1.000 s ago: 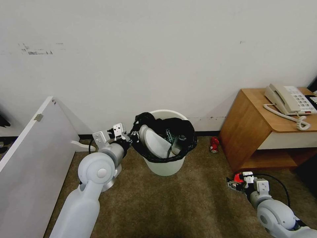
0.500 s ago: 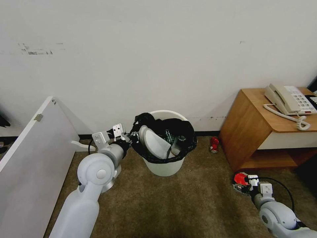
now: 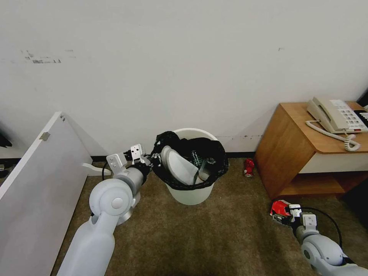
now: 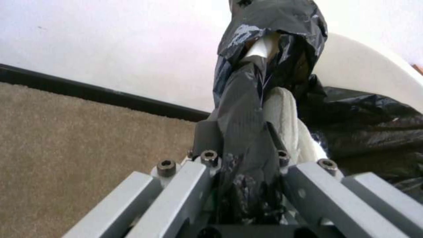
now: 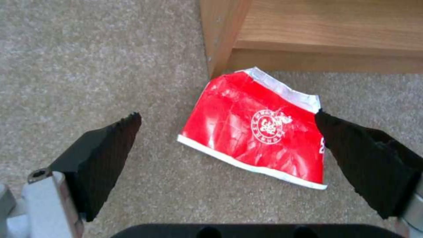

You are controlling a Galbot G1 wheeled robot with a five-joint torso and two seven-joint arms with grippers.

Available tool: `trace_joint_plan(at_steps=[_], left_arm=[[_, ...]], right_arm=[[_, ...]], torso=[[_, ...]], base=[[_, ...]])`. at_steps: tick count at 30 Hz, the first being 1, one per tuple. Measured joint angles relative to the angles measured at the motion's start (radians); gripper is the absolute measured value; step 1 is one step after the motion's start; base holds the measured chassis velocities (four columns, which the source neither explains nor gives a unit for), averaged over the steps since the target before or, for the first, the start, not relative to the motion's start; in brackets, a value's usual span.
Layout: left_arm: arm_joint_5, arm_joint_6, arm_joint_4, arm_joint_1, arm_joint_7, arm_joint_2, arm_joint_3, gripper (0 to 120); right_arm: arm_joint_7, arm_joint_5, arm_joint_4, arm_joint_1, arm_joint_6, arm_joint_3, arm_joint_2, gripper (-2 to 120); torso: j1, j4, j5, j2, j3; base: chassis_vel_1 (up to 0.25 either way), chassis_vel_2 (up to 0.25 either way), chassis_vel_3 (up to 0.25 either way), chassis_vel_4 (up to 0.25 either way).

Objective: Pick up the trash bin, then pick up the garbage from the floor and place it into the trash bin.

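Note:
The white trash bin (image 3: 190, 193), lined with a black bag (image 3: 214, 151), stands on the carpet by the wall. It holds a white slipper (image 3: 179, 165) and small bottles (image 3: 197, 157). My left gripper (image 3: 151, 158) is shut on the bin's bagged rim; the wrist view shows the gripper (image 4: 244, 155) pinching the black bag (image 4: 247, 109) beside the slipper (image 4: 284, 119). My right gripper (image 3: 282, 216) hangs low and open over a red packet (image 3: 277, 208) on the floor. The packet (image 5: 255, 129) lies between the open fingers (image 5: 110, 152). A red can (image 3: 249, 167) sits by the wall.
A wooden side table (image 3: 295, 149) stands right of the bin, with a beige telephone (image 3: 334, 115) on top; its lower edge (image 5: 326, 29) is just beyond the packet. A white panel (image 3: 34, 191) leans at the left. Open carpet (image 3: 214, 237) lies in front of the bin.
My right arm has drawn a little to the right and back, so more of the red packet shows ahead of the gripper. The left arm and bin have stayed put.

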Motion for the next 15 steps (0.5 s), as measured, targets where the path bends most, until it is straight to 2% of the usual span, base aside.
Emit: trace_joint_plan(at_steps=[15], left_arm=[[0.001,-0.001,-0.002,-0.001,0.0,0.002,-0.002,4]], right_arm=[[-0.002,-0.071,-0.091,0.069,0.015,-0.03,0.045,100]], torso=[[0.0,0.0001,0.0,0.0,0.0]], base=[[0.0,0.0,0.0,0.0]])
